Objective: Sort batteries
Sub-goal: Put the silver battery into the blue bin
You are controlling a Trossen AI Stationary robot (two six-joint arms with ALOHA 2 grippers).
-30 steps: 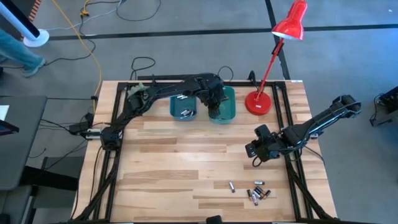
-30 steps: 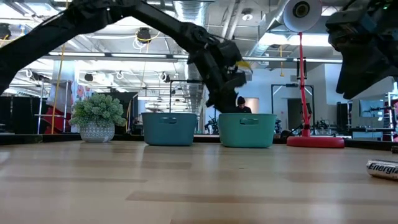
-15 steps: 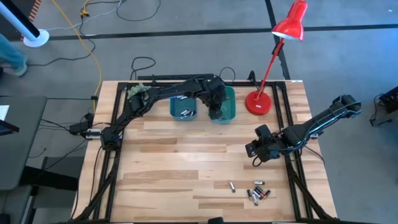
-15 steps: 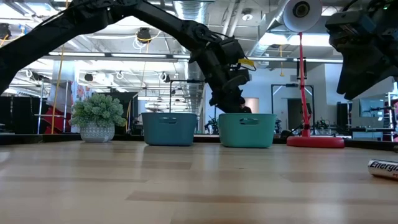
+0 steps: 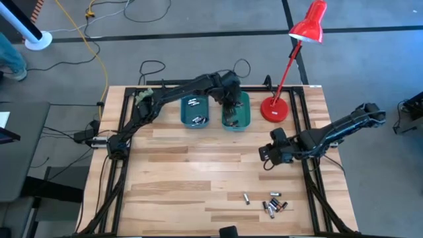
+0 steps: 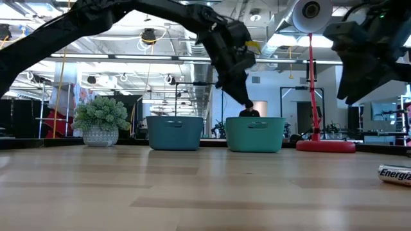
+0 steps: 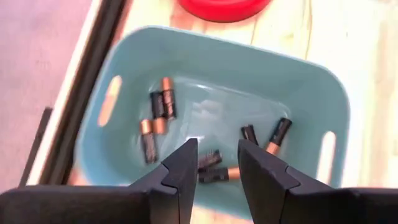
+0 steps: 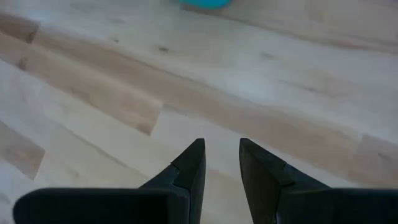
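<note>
Even, bright light falls on the counter [image 5: 198, 172] from above, with only soft shadows under the arms. In the low view ceiling lights [image 6: 149, 35] glare and the near wood is out of focus. The left wrist view's teal bin [image 7: 311, 93] is motion-blurred

Dark lettering, apparently "Energi", cut off at frame edge, on a battery [image 6: 395, 174] lying on the table
</note>
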